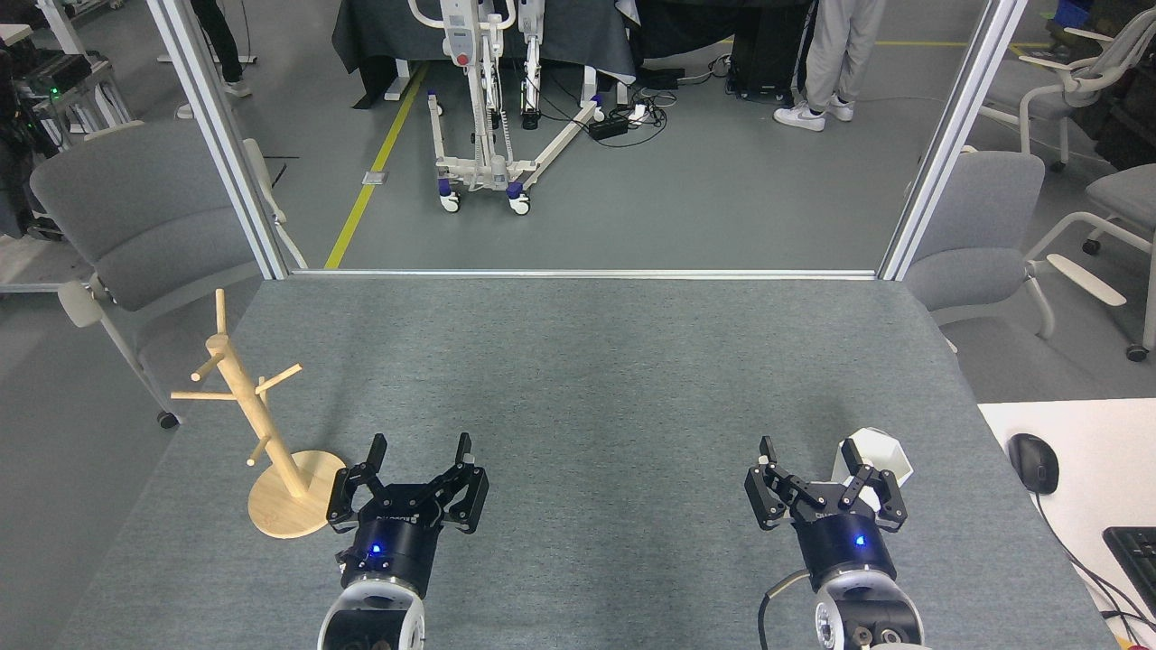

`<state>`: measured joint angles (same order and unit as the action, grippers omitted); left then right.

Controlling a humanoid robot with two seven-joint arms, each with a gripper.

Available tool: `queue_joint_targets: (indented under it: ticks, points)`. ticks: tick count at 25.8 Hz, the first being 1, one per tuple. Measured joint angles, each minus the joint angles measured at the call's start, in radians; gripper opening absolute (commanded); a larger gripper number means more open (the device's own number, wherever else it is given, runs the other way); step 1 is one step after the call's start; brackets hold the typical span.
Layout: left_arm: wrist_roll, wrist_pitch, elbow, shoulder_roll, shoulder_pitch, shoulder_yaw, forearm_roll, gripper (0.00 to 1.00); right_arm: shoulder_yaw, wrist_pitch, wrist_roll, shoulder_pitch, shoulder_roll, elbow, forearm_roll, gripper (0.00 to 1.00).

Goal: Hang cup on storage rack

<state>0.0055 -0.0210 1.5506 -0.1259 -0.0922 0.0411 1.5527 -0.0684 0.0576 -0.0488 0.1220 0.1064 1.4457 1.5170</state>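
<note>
The cup [878,454] stands upright on the grey table [587,379] at the near right, just beyond the right gripper [809,453], whose right finger overlaps its left side in this view. The right gripper's jaws are spread wide and hold nothing. The left gripper [420,449] is likewise spread and empty, just right of the storage rack [262,424], which stands at the near left edge, well apart from the cup. The step in hand appears to be the approach to the cup. To do it well, shift the right gripper rightward so that the jaws straddle the cup wall or handle, then close only once both fingers bracket it; a grip that leaves the handle hole free suits the later peg insertion. The handle cannot be made out; it may sit behind the finger. Whether that finger touches the cup cannot be told. The lower body of the cup is hidden.
</note>
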Motion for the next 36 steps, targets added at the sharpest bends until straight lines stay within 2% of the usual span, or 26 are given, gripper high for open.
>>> queue_joint_targets:
  ticks: [7,13,21,26,36]
  points:
    - [-0.001,0.0,0.007,0.005,0.0,0.002,0.001,0.99,-0.049,0.003,-0.002,-0.032,0.048,0.0,-0.002,1.0]
    - [0.005,0.002,0.004,0.005,0.002,0.003,0.001,0.99,-0.131,0.058,0.002,-0.053,0.057,-0.015,-0.003,1.0]
    - [0.008,0.002,-0.029,0.002,0.003,0.003,0.001,0.99,-0.165,0.08,0.054,-0.07,0.074,-0.095,-0.003,1.0]
    - [0.01,0.002,-0.044,0.001,-0.005,0.003,0.001,0.99,-0.169,0.125,0.113,-0.064,0.084,-0.162,-0.003,1.0]
    - [0.01,0.0,-0.048,0.0,-0.005,0.01,0.001,0.99,-0.181,0.169,0.123,0.002,0.115,-0.262,-0.005,1.0]
